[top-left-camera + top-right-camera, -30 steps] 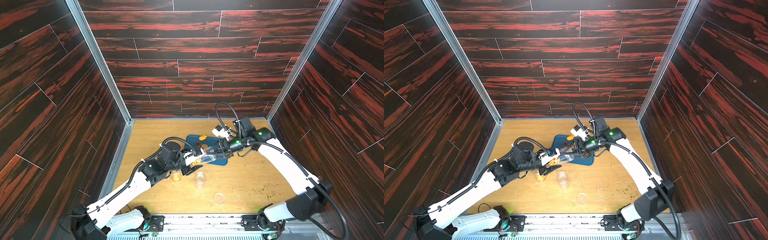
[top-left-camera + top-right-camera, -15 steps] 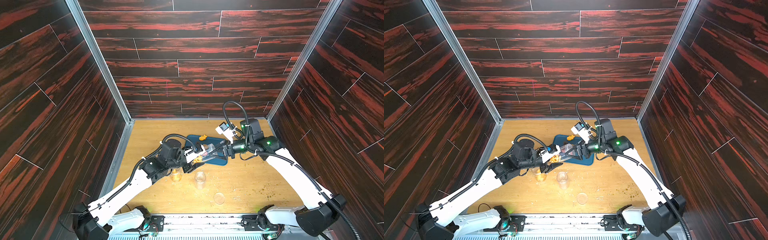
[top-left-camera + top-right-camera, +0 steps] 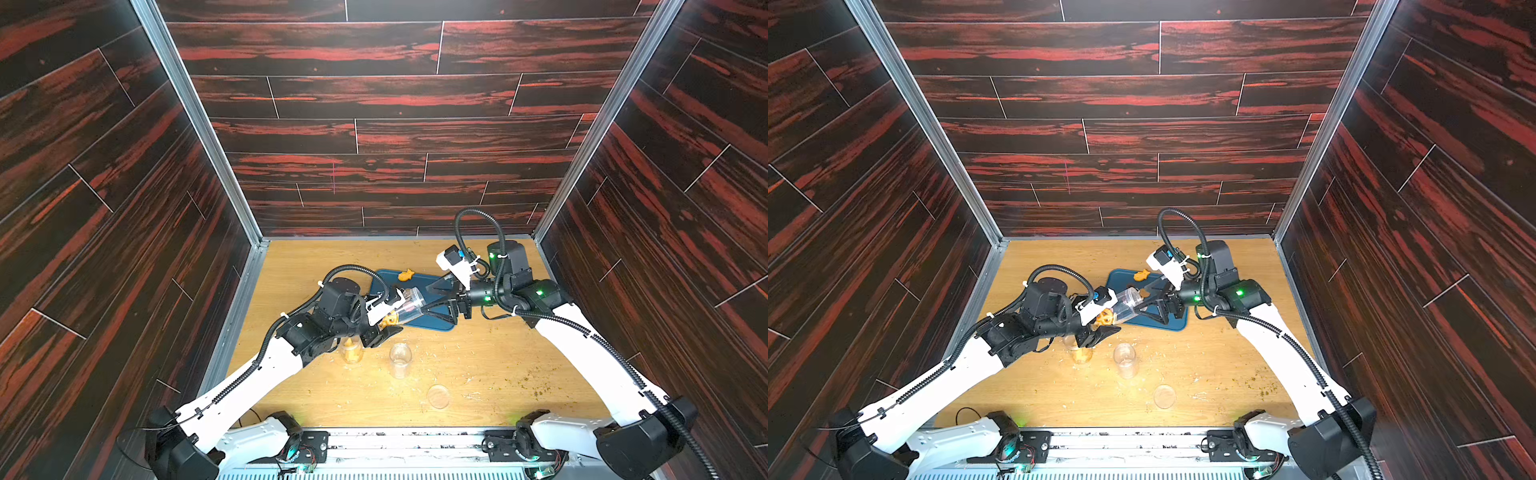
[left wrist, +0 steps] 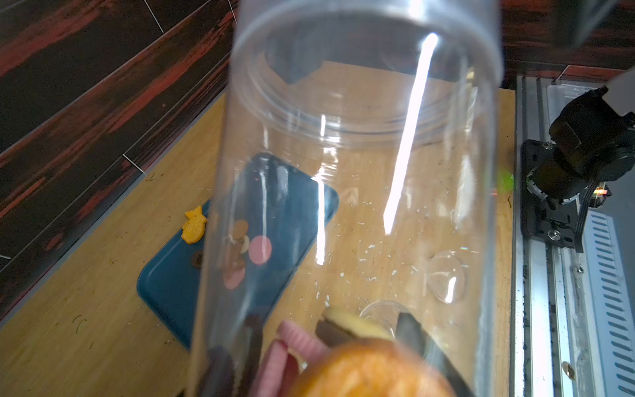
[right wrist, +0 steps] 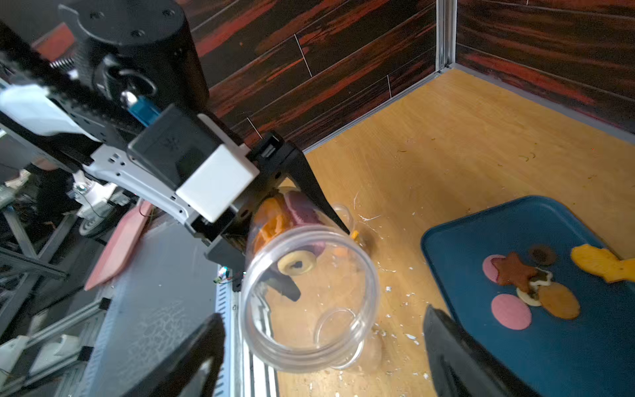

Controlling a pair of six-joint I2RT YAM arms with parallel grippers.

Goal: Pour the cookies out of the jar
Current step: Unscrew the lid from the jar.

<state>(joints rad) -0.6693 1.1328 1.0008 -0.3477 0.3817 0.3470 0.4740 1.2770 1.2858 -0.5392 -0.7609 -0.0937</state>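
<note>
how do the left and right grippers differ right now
The left gripper is shut on the jar near its base; the right gripper is open, holding nothing. The left gripper's fingers press the jar's wall; the right gripper's fingers flank its mouth without touching. Both have black fingers.

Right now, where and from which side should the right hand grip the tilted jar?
Grip the jar on the bare wall behind its open mouth, from that end, which faces the right hand; the left hand clamps the base, where the cookies sit.
</note>
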